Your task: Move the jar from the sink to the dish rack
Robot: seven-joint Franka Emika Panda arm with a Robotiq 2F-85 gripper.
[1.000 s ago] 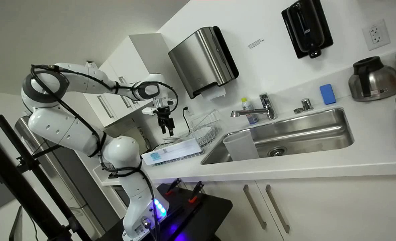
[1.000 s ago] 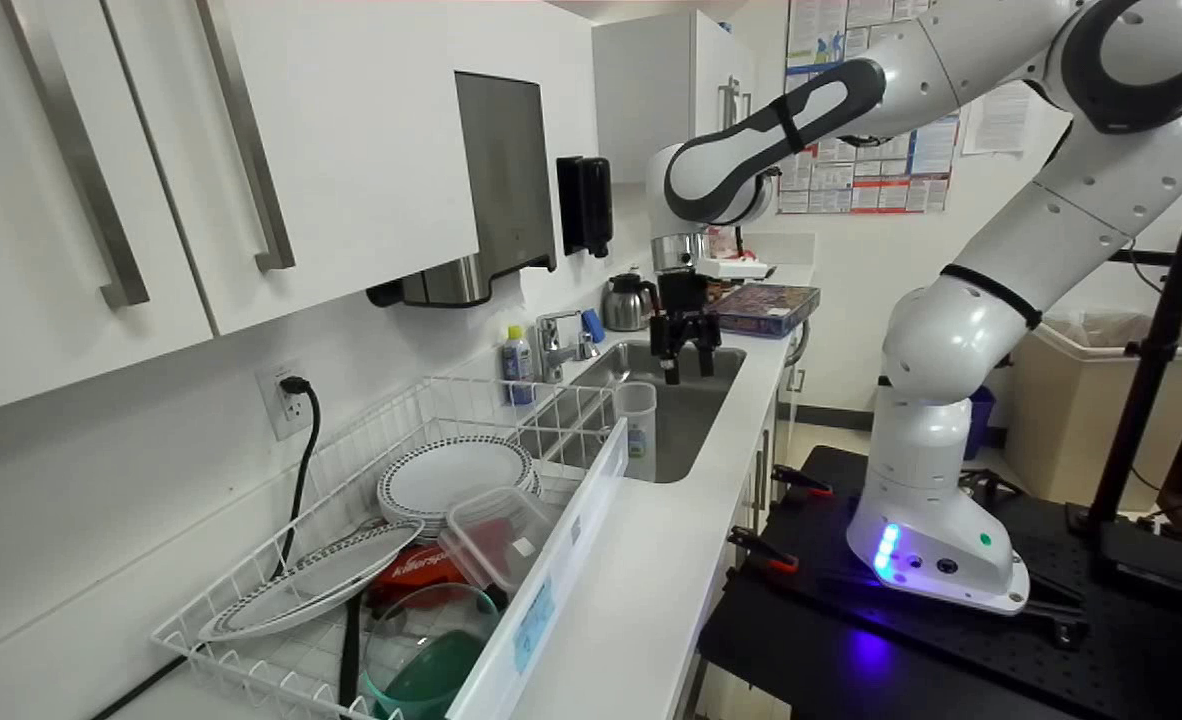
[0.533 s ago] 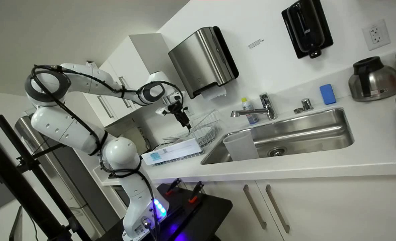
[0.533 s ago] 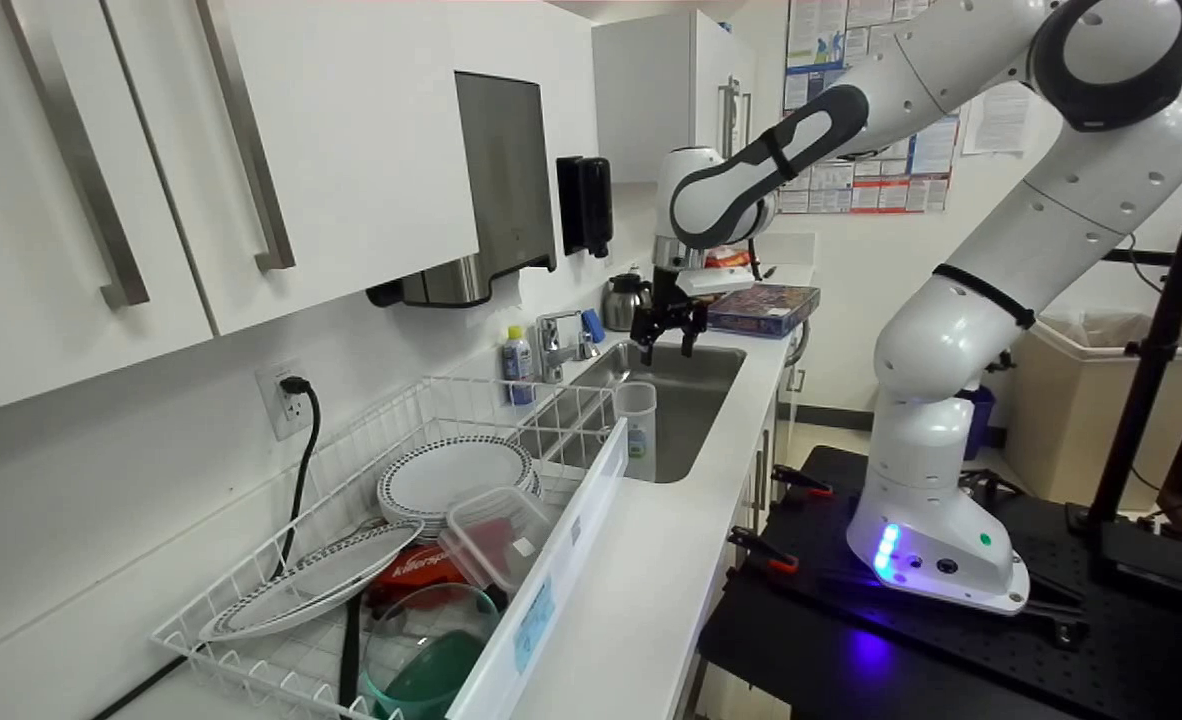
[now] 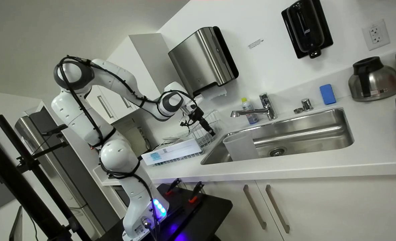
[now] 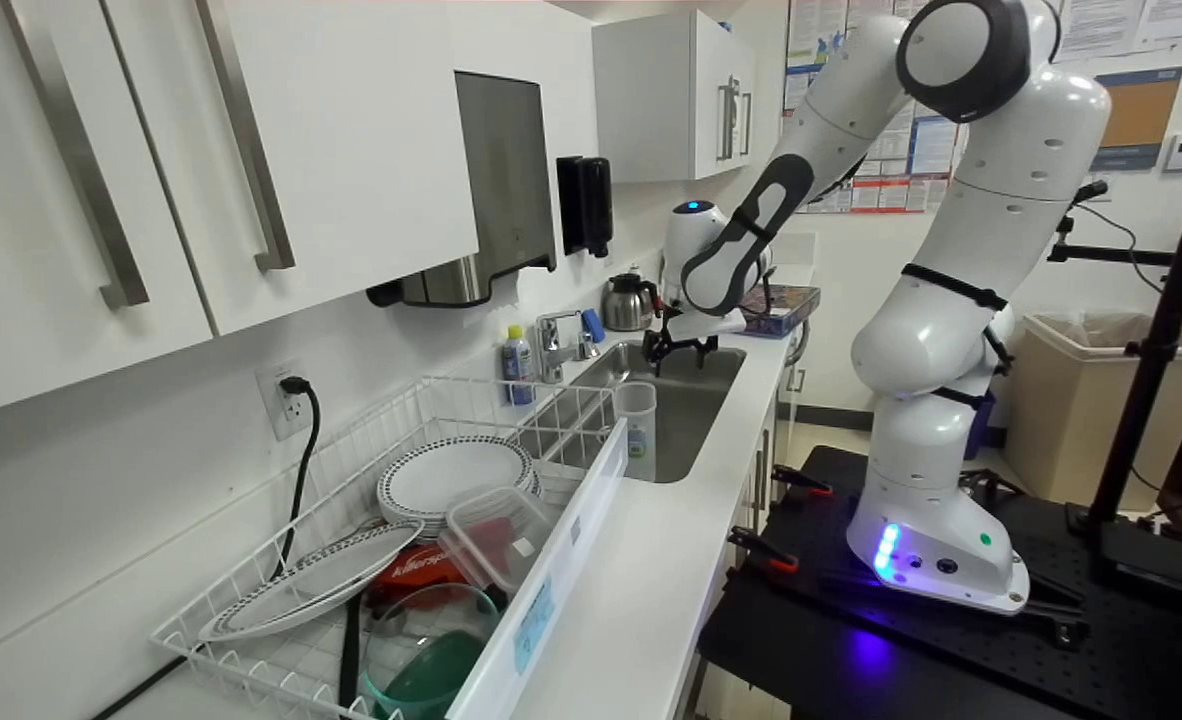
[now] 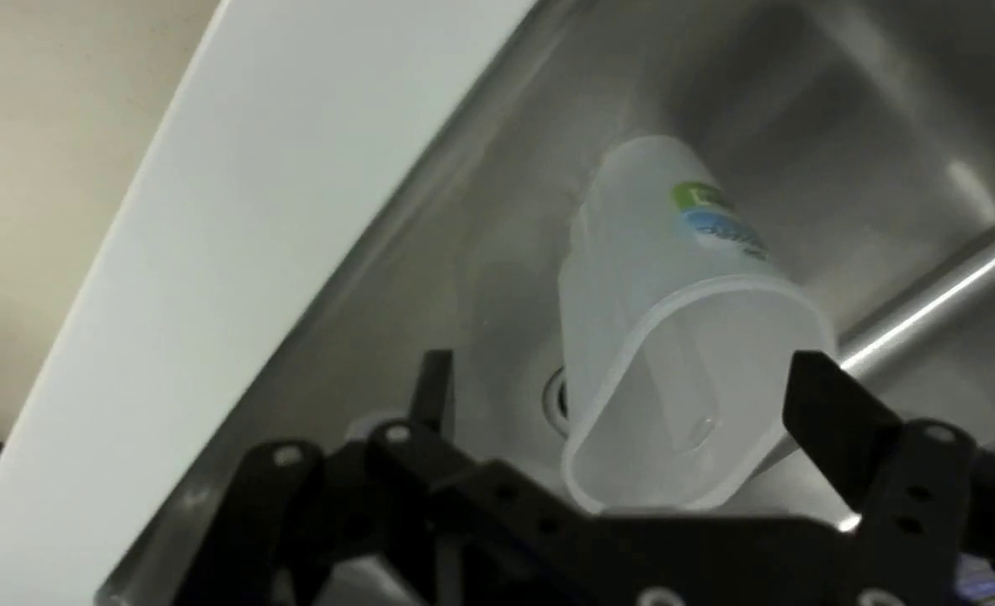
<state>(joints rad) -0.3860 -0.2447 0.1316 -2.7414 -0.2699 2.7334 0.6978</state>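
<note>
Wrist view gives you the best look: your black two-fingered pincer (image 7: 628, 400) is spread wide, and the tall translucent whitish plastic jar (image 7: 657, 244) shows up in the gap between its dark fingers (image 7: 838, 421). Jar's down in the wide rectangular stainless-steel sink (image 7: 481, 202), mouth up, with a green-and-blue label (image 7: 716, 219) on its side, and it covers part of the round metal drain (image 7: 555, 404). One finger overlaps the jar's rim in that shot, but both exterior views show you a gap, so you're near it and not touching.

Swing over to an exterior view and you can see the jar standing upright at the end of the sink closest to the low rectangular white wire dish rack (image 6: 291, 655), which sits on your long white bench (image 6: 621, 620). Your pincer hangs above the sink there, fingers pointing down.

Rack's pretty loaded btw: you've got a stack of white plates with black checkered rims (image 6: 456, 475), a couple more tilted plates (image 6: 316, 580) beside it, a clear rectangular plastic tub (image 6: 501, 535) and a round clear-and-green bowl (image 6: 436, 650). A long flat white panel (image 6: 598, 482) runs along the side nearest your white robot arm (image 6: 936, 440).

On the wall side of the sink you can spot a chrome tap (image 5: 268, 110) with a yellow-capped blue-and-white bottle (image 5: 250, 115) just beside it, then a blue rectangular sponge (image 5: 327, 94) and a round steel coffee pot with a black lid (image 5: 374, 83) further along.
</note>
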